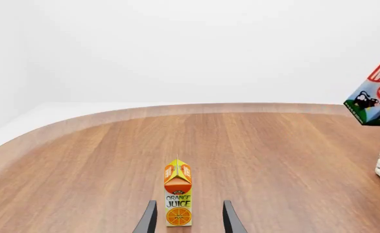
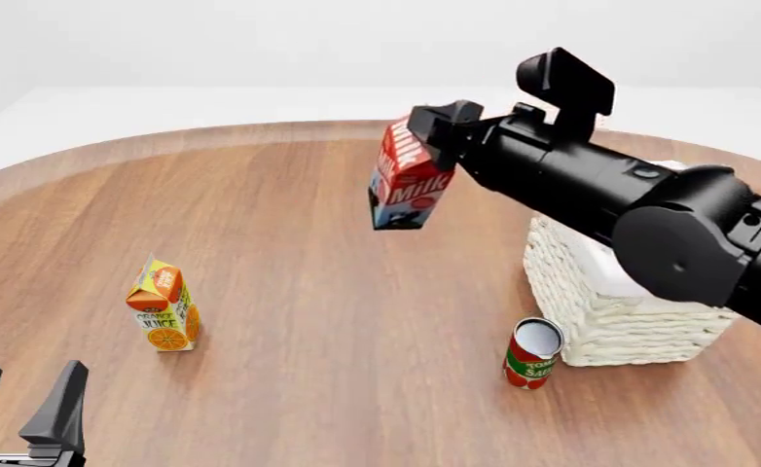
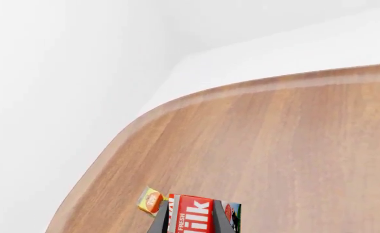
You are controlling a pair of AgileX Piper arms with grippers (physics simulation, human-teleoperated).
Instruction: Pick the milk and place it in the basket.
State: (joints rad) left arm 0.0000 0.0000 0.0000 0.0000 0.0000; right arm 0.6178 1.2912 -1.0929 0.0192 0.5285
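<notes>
While clamped in right gripper, milk hangs tilted in air above table, left of basket, clear of its rim. Can stands just beside basket's near corner. Juice upright, well left. Left gripper low, jaws apart, holding nothing.

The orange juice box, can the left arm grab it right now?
Probably yes. The orange juice box stands upright just ahead of the open left tool, lined up between its fingers, with only bare table around it.
</notes>
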